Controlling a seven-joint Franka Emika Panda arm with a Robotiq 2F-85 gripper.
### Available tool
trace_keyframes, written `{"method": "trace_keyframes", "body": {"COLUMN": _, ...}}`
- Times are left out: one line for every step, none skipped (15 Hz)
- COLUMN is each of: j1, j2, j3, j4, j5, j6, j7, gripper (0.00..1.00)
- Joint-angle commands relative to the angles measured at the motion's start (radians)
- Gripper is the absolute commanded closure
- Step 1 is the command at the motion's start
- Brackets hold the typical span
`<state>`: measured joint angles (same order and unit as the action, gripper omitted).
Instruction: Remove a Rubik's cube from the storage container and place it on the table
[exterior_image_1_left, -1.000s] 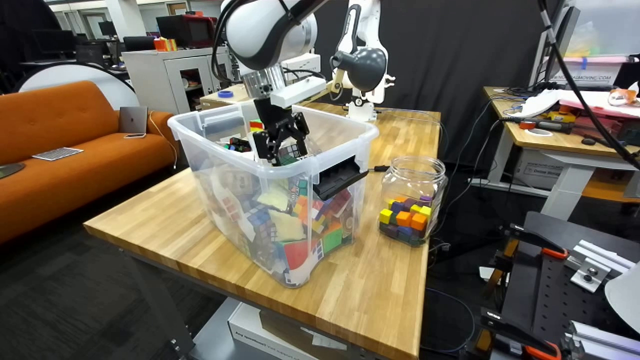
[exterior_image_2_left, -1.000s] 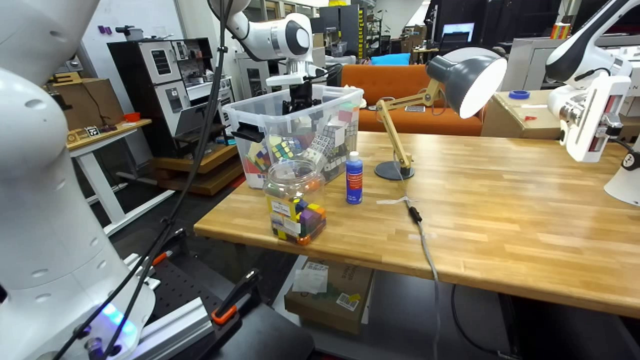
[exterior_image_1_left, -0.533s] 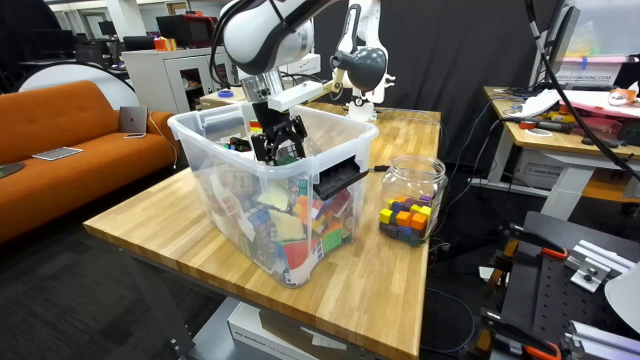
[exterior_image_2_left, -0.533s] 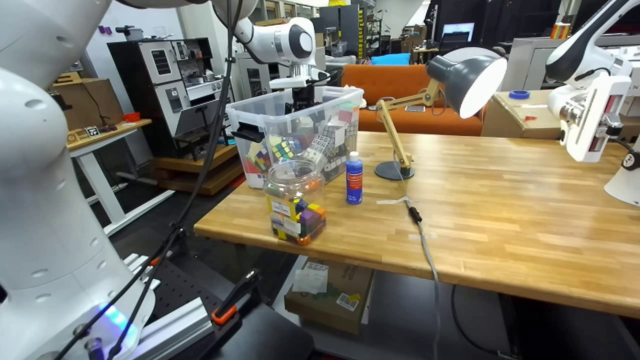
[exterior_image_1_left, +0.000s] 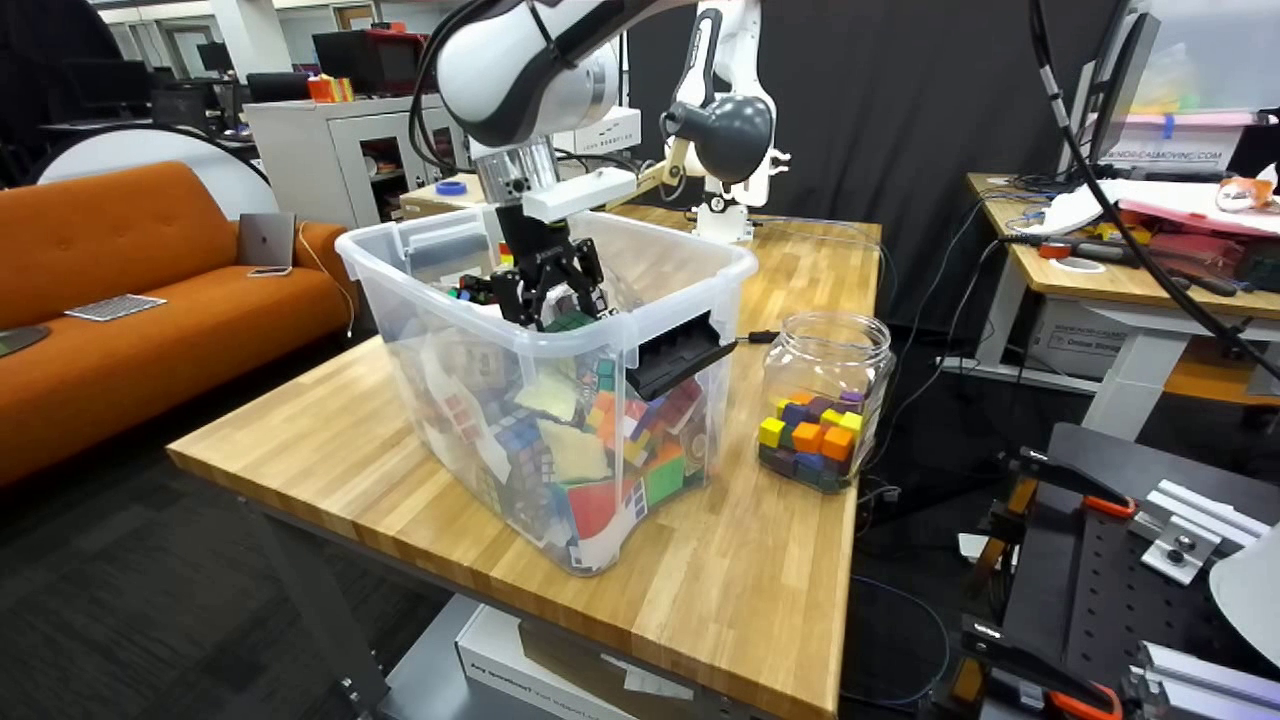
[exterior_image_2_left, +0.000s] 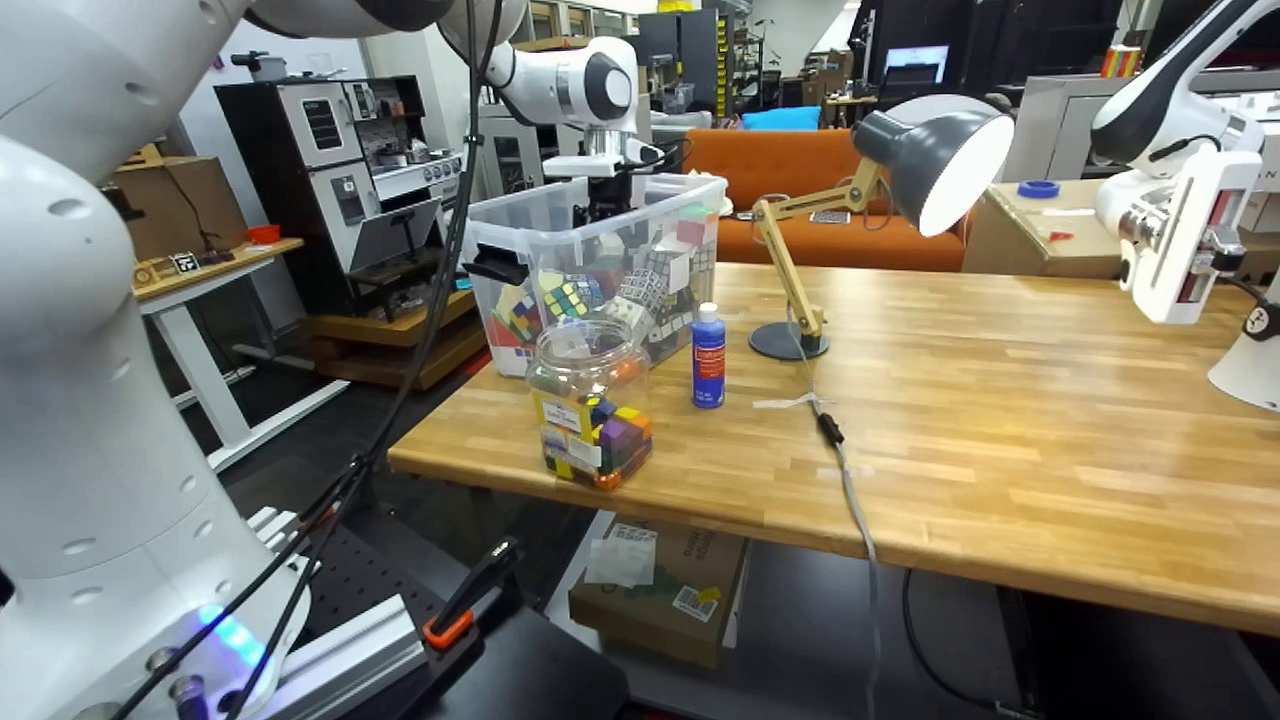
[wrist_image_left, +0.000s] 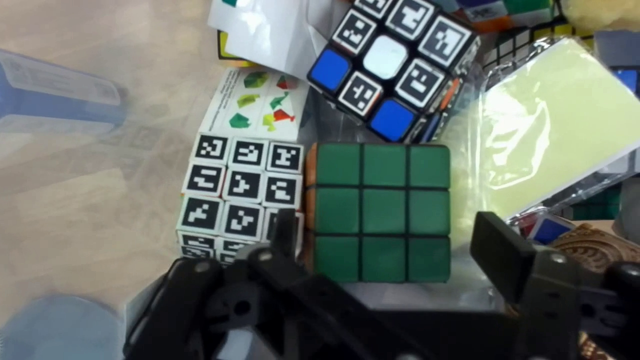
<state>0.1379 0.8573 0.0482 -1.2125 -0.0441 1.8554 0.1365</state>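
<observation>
Storage container (exterior_image_1_left: 440, 330): smooth, translucent plastic; latch (exterior_image_1_left: 680, 355) on its end, matt plastic. Under it, table (exterior_image_1_left: 720, 580): smooth wood, light sheen. Inside it, green-faced Rubik's cube (wrist_image_left: 382, 212): smooth, semi-matt plastic; yellow sheet (wrist_image_left: 570, 120) in glossy, creased film (wrist_image_left: 525, 142). Beside it, jar (exterior_image_1_left: 825, 360): clear, shiny.

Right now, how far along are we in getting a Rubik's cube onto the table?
Done: the gripper appears to reach into the storage container, over a green-faced cube. In hand: probably the grasp; in the wrist view that cube shows between open jaws, ungripped. Left, as the cube lies inside: close on it, lift it out, set it on the table.
</observation>
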Motion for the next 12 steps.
{"method": "trace_keyframes", "body": {"j1": -0.006, "j2": 0.026, "j3": 0.004, "j4": 0.058, "j5": 0.031, "j6": -0.046, "j7": -0.008, "gripper": 0.4}}
{"method": "trace_keyframes", "body": {"j1": -0.006, "j2": 0.026, "j3": 0.003, "j4": 0.061, "j5": 0.033, "j6": -0.05, "j7": -0.007, "gripper": 0.46}}
{"method": "trace_keyframes", "body": {"j1": -0.007, "j2": 0.027, "j3": 0.002, "j4": 0.065, "j5": 0.036, "j6": -0.053, "j7": -0.006, "gripper": 0.54}}
{"method": "trace_keyframes", "body": {"j1": -0.008, "j2": 0.028, "j3": 0.001, "j4": 0.068, "j5": 0.037, "j6": -0.054, "j7": -0.006, "gripper": 0.63}}
{"method": "trace_keyframes", "body": {"j1": -0.009, "j2": 0.029, "j3": 0.0, "j4": 0.072, "j5": 0.038, "j6": -0.056, "j7": -0.005, "gripper": 0.68}}
{"method": "trace_keyframes", "body": {"j1": -0.01, "j2": 0.027, "j3": -0.001, "j4": 0.073, "j5": 0.039, "j6": -0.058, "j7": -0.005, "gripper": 0.69}}
{"method": "trace_keyframes", "body": {"j1": -0.011, "j2": 0.024, "j3": -0.001, "j4": 0.072, "j5": 0.039, "j6": -0.057, "j7": -0.006, "gripper": 0.72}}
{"method": "trace_keyframes", "body": {"j1": -0.011, "j2": 0.013, "j3": -0.003, "j4": 0.063, "j5": 0.036, "j6": -0.048, "j7": -0.005, "gripper": 0.76}}
{"method": "trace_keyframes", "body": {"j1": -0.009, "j2": -0.002, "j3": -0.008, "j4": 0.051, "j5": 0.027, "j6": -0.03, "j7": -0.005, "gripper": 0.8}}
{"method": "trace_keyframes", "body": {"j1": -0.01, "j2": -0.02, "j3": -0.008, "j4": 0.041, "j5": 0.026, "j6": -0.019, "j7": -0.007, "gripper": 0.8}}
{"method": "trace_keyframes", "body": {"j1": -0.011, "j2": -0.034, "j3": -0.007, "j4": 0.036, "j5": 0.029, "j6": -0.012, "j7": -0.007, "gripper": 0.81}}
{"method": "trace_keyframes", "body": {"j1": -0.014, "j2": -0.055, "j3": -0.005, "j4": 0.026, "j5": 0.033, "j6": -0.007, "j7": -0.007, "gripper": 0.83}}
